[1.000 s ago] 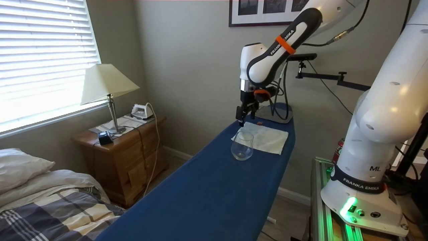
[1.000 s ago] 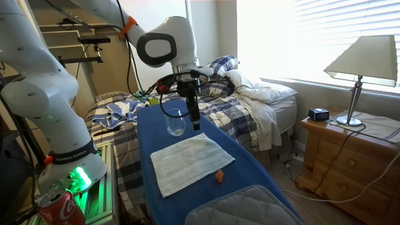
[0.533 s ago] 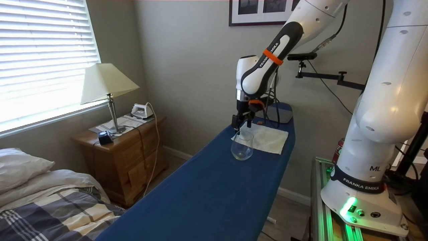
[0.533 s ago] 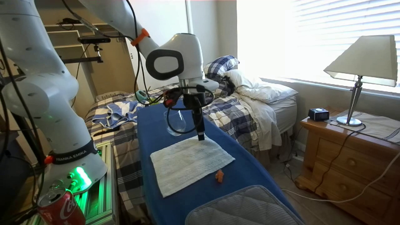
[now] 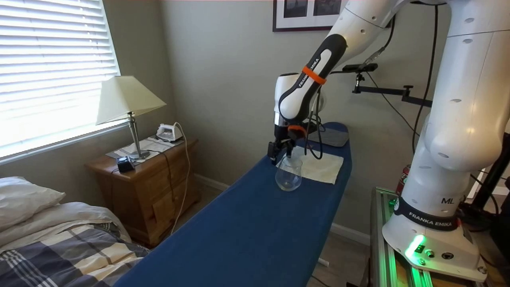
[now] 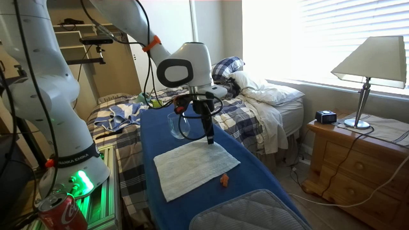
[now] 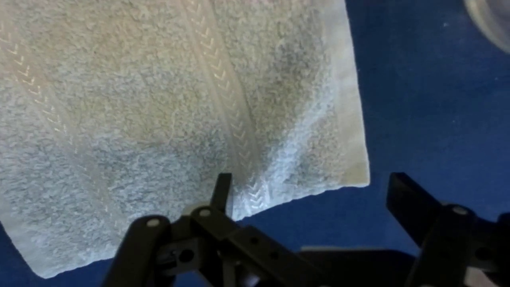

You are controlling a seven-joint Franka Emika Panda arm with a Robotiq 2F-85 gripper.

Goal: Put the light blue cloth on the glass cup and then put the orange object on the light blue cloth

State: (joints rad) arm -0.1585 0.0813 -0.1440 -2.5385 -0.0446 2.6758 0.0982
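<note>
The light blue cloth (image 5: 320,165) lies flat on the dark blue surface; it also shows in an exterior view (image 6: 195,167) and the wrist view (image 7: 155,99). The clear glass cup (image 5: 288,181) stands upright beside the cloth; its edge shows in the wrist view (image 7: 496,20). The small orange object (image 6: 224,180) lies past the cloth's edge, near the grey pad; it is out of the wrist view. My gripper (image 7: 311,175) is open and empty, pointing down at a cloth corner. One finger is over the cloth, the other over the blue surface. Contact cannot be told.
The dark blue ironing board (image 5: 247,239) bears everything. A grey quilted pad (image 6: 249,212) lies on its end. Loose cables (image 6: 220,105) hang round my wrist near the cup. A red can (image 6: 62,212) stands by the robot base. A nightstand (image 5: 139,191) and bed flank the board.
My gripper has moved down and sideways to the cloth's corner near the cup, the hanging cables moving with it. The cloth, cup and orange object have not visibly moved.
</note>
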